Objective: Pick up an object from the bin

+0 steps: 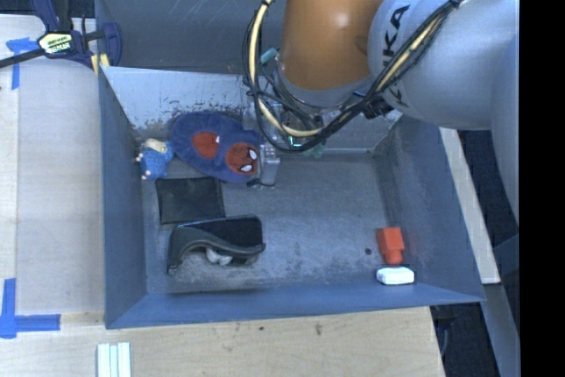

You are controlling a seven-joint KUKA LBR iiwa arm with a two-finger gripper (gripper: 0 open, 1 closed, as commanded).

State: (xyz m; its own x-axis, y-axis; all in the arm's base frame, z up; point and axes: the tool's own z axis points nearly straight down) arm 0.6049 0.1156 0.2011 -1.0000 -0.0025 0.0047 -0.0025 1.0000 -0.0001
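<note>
Grey metal bin point(327, 212) is viewed from above, w/ the arm point(455, 49) brought in from the right & bent down over the bin's back half. An orange cover point(331, 22) is carried at the wrist, and yellow & black cables point(261, 22) are looped round it.

The gripper point(267, 167) is lowered in the back-left part of the bin, approx. midway along the back wall. It is placed right at the right-hand edge of a blue soft cloth item point(212, 144) marked w/ two red patches. The tip is seen beside the right-hand red patch; whether contact is made can't be told. Whether the claw is open or closed can't be told either, since its end is seen only as a small dark & pale shape against the cloth.

Other things are spread over the floor. A small blue & yellow figure point(153, 159) is laid just left of the cloth item, by the left wall. A flat black rectangular obj. point(189, 199) is set in front of the cloth. A black shoe-like obj. point(217, 243) w/ a pale underside is laid just in front of that, near the front-left corner. Well apart, at the front right, an orange block point(390, 243) is found, w/ a small white piece point(395, 275) just in front of it, close to the front wall.
</note>
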